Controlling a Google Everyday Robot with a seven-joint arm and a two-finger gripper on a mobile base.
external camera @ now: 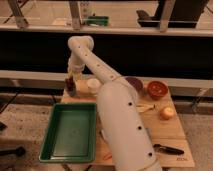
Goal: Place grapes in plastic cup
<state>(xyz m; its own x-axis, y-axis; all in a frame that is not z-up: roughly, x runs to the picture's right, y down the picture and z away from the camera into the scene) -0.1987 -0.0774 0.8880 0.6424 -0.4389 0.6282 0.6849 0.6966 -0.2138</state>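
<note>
My gripper (70,83) hangs from the white arm over the far left corner of the wooden table (165,131). Directly under its tip is a dark reddish-purple clump, the grapes (71,91), low over the table top. I cannot tell whether the grapes are touching the gripper or resting on something. The pale blue-grey plastic cup cannot be made out; it may be hidden behind the gripper and grapes. A white cup (93,85) stands just right of the gripper.
A green tray (70,131) fills the table's left front. A purple bowl (135,83), a red-brown bowl (157,89), a banana (145,107), a round orange fruit (166,113) and a black-handled tool (168,149) lie to the right. My arm's wide body (122,125) covers the table's middle.
</note>
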